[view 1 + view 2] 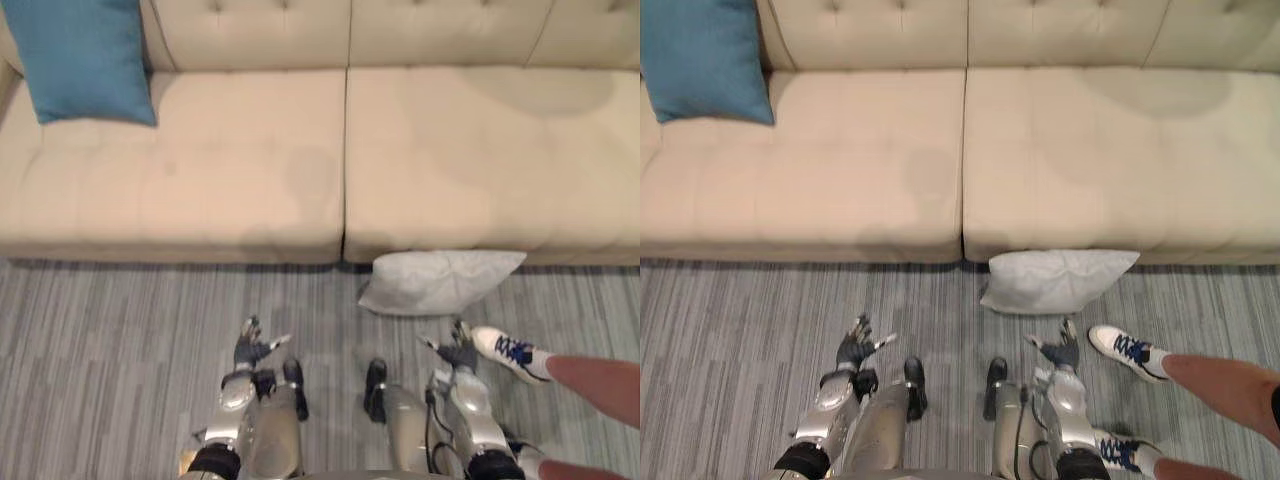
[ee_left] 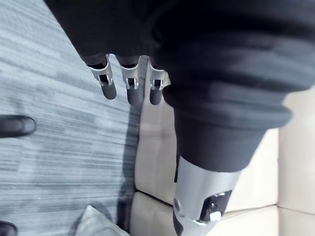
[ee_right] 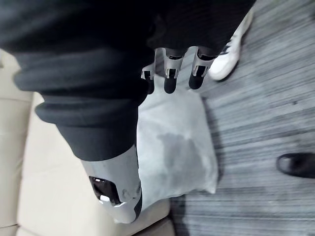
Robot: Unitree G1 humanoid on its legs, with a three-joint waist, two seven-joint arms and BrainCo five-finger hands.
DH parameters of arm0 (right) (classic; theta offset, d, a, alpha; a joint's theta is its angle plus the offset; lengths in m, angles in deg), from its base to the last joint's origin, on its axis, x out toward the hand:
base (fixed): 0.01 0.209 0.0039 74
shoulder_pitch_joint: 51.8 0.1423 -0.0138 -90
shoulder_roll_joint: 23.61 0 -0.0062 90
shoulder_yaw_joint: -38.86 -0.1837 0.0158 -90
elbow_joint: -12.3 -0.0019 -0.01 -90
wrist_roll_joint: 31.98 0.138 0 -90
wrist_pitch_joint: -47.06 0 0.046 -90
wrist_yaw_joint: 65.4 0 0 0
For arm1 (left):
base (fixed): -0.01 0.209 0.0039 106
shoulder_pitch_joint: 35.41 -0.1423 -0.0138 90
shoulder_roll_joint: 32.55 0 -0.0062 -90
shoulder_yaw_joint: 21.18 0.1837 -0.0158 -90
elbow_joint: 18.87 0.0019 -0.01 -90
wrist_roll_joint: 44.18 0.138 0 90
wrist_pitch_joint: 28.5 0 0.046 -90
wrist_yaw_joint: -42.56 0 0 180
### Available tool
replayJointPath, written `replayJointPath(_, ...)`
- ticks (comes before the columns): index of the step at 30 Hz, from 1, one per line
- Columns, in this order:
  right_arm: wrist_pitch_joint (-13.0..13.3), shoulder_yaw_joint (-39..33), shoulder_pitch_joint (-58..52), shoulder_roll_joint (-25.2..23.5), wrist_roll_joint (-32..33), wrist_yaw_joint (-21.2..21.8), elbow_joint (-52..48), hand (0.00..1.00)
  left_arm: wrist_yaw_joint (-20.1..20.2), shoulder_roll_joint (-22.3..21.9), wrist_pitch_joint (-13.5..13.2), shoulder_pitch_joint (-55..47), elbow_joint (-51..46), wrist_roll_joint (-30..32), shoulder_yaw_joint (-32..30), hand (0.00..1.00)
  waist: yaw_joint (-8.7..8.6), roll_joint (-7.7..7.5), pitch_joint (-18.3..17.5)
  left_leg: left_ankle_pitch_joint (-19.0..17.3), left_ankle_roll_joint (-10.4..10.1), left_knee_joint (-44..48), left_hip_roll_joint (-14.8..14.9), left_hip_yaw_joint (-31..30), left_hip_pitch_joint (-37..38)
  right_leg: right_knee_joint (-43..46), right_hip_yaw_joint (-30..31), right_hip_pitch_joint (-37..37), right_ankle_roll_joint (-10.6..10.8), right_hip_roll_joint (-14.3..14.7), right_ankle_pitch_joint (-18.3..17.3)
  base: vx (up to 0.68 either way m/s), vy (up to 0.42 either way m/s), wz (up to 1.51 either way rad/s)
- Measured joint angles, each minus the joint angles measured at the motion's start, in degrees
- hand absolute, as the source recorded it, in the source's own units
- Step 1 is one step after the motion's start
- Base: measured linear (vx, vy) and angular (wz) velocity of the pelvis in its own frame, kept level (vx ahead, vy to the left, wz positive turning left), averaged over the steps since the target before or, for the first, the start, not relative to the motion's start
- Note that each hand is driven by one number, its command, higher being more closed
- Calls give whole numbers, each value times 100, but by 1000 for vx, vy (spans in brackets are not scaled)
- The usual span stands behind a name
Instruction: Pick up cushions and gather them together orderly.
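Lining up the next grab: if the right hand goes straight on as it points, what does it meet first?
The right hand would probably meet the grey cushion on the floor; depth unclear.

Matt cloth grey cushion [image 1: 440, 281] and blue cushion [image 1: 85, 58]; smooth tufted sofa [image 1: 250, 160]; ribbed carpet [image 1: 110, 350].

We see a wide beige sofa [image 1: 250, 160] with a tufted back, which stands on a grey striped carpet [image 1: 100, 360]. From the right comes a person's bare leg [image 1: 600, 385], and its white shoe [image 1: 508, 352] with dark blue laces rests on the carpet.
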Motion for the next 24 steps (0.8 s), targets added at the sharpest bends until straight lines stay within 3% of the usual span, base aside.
replayJointPath(9, -39, -357, -257, 97, -326, 258, 807, 0, 237, 39, 136, -408, 655, 656, -422, 0, -21, 0, -426, 227, 18, -936, -173, 301, 1057, -966, 241, 921, 103, 83, 383, 40, 24, -13)
replayJointPath(16, -148, -514, -250, 88, -311, 356, 1020, 0, 243, 18, 154, -493, 773, 715, -421, 0, -28, -41, -527, 220, 24, -1138, -252, 721, 1388, -1262, 847, 975, 171, 114, 651, -11, 35, -44)
replayJointPath(18, -149, -520, -246, 89, -293, 358, 1009, 0, 242, 18, 154, -477, 773, 716, -421, 0, -42, -55, -528, 156, 84, -1119, -252, 797, 1419, -1271, 1121, 867, 186, 150, 741, -37, 21, -78)
replayJointPath(22, -149, -504, -144, 97, -237, 357, 808, 0, 245, 26, 154, -424, 772, 715, -420, 0, -181, -157, -460, -230, 122, -658, -234, 1558, 1284, -1315, 2043, 430, 309, 250, 1060, -98, 48, -119)
replayJointPath(24, -150, -465, -97, 94, -236, 355, 719, 0, 241, 48, 155, -376, 761, 712, -425, 0, -272, -207, -414, -461, 150, -413, -82, 2046, 1190, -1515, 1765, 244, 214, 161, 982, -144, 32, -145)
